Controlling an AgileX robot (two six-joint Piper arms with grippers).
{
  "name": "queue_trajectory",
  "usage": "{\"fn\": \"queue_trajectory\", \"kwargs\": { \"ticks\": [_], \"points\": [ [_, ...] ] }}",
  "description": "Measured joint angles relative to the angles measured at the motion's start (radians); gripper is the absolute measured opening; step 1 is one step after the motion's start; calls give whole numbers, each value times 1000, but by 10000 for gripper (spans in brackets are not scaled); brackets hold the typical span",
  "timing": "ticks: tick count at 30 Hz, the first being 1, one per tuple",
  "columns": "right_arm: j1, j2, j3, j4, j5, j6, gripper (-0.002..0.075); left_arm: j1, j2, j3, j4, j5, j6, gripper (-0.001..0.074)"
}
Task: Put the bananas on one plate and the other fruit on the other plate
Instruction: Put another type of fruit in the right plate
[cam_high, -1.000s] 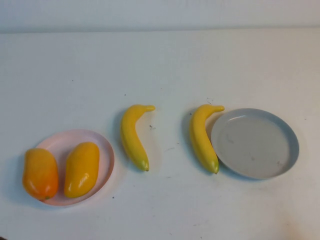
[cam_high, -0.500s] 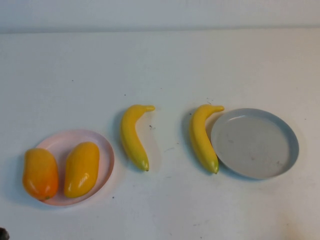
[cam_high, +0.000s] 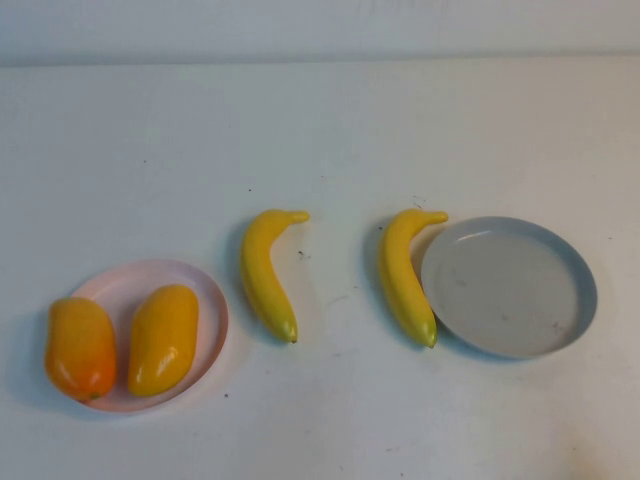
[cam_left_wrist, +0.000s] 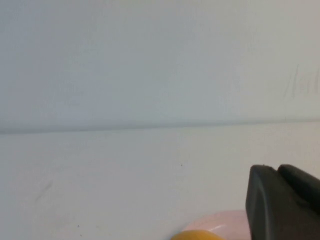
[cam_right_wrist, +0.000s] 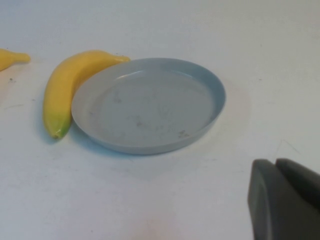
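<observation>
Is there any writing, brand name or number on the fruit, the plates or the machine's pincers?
None can be read: the bananas, mangoes, pink plate, grey-blue plate and table are all unmarked. Only a dark edge of the left pincer and right pincer shows, bearing no label.

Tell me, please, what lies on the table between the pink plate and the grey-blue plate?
In the high view, two bananas: one on bare table near the pink plate, the other against the grey-blue plate's rim. Neither gripper shows there.
</observation>
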Motion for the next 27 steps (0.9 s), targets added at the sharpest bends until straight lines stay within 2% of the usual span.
{"fn": "queue_trajectory", "kwargs": {
  "ticks": [9, 18, 27],
  "points": [
    [0, 0, 0, 0, 0, 0, -17, 6, -2, 5, -12, 65, 28, -4],
    [0, 0, 1, 0, 0, 0, -17, 6, -2, 5, -25, 384, 36, -4],
    [0, 0, 1, 0, 0, 0, -17, 6, -2, 5, -25, 405, 36, -4]
  ]
}}
